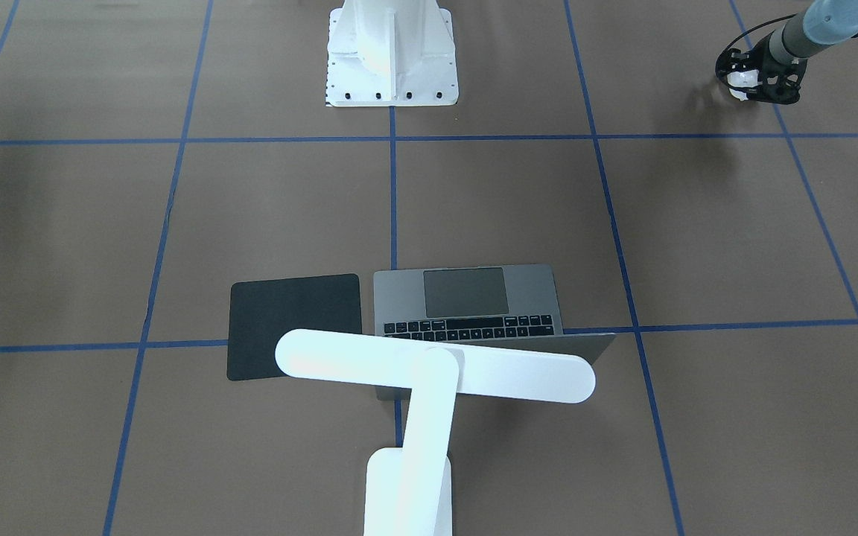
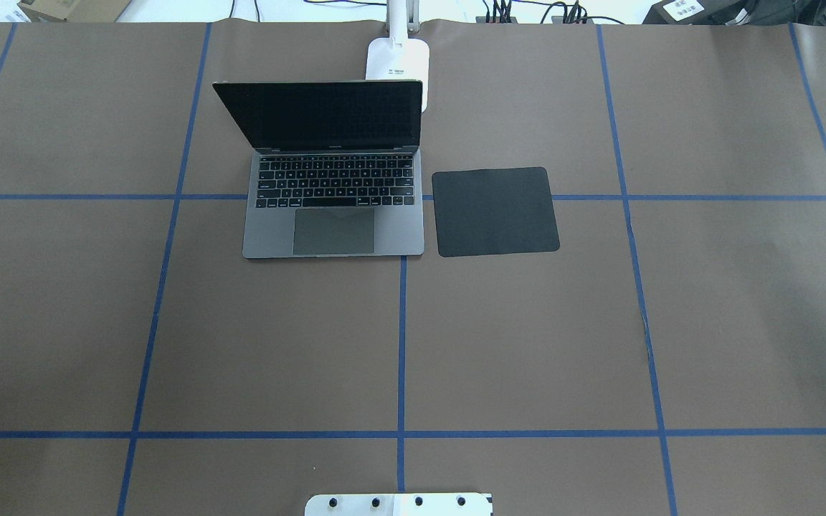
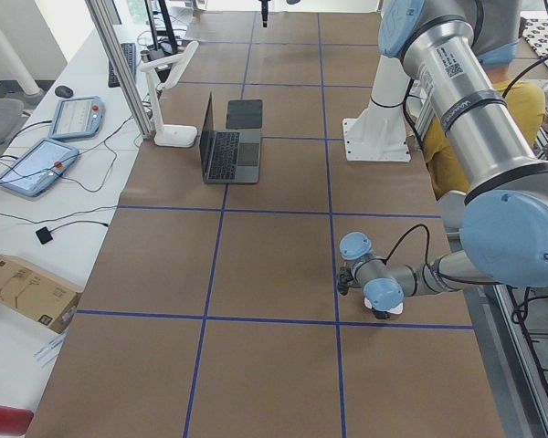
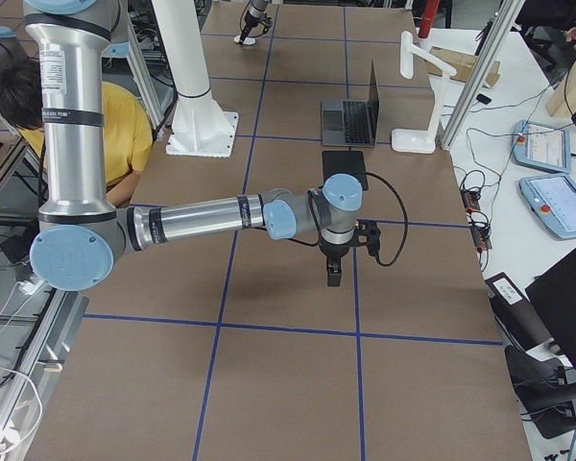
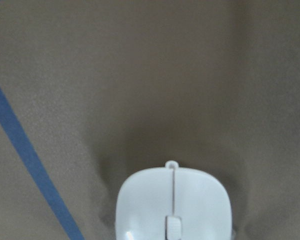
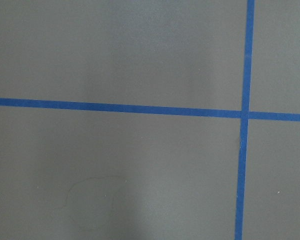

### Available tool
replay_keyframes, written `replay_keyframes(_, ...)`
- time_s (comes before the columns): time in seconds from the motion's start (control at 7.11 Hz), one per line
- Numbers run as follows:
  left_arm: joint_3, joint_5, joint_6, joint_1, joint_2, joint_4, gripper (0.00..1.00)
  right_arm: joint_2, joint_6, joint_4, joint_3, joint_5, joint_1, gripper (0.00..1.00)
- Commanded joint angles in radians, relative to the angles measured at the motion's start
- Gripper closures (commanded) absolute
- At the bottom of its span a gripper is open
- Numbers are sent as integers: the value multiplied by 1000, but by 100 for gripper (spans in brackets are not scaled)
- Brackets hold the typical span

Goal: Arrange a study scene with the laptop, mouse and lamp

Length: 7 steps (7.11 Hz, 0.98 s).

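- Overhead exterior shows the laptop (image 2: pixel 334 215) open on the table (image 2: pixel 528 344), its screen dark, with the lamp (image 2: pixel 397 61) standing just behind its lid.
- The mouse (image 5: pixel 173 207) is well apart from both, between the open fingers of the left claw (image 1: pixel 748 80) toward the robot's left.
- A black pad (image 2: pixel 495 211) lies just beside the laptop.
- The right claw (image 4: pixel 334 277) hangs over bare table; it is released.

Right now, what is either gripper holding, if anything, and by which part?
The left gripper holds nothing yet; it is just closing around the small white oval mouse, fingers on its two sides. The right gripper shows nothing held.
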Motion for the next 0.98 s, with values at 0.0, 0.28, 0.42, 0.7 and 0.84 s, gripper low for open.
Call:
replay_keyframes(0.0,-2,0,0,-2,1,-2,62,0,0,0,0,0,0,0)
replay_keyframes(0.28,-23,-6,0,-8,2,-4,72,2,0,0,0,0,0,0)
replay_keyframes(0.42,-61,-15,-3,-11,14,-4,73,2,0,0,0,0,0,0)
replay_keyframes(0.7,-140,-110,-14,-30,22,3,75,2,0,0,0,0,0,0)
replay_keyframes(0.84,-169,-115,-14,-61,19,7,76,2,0,0,0,0,0,0)
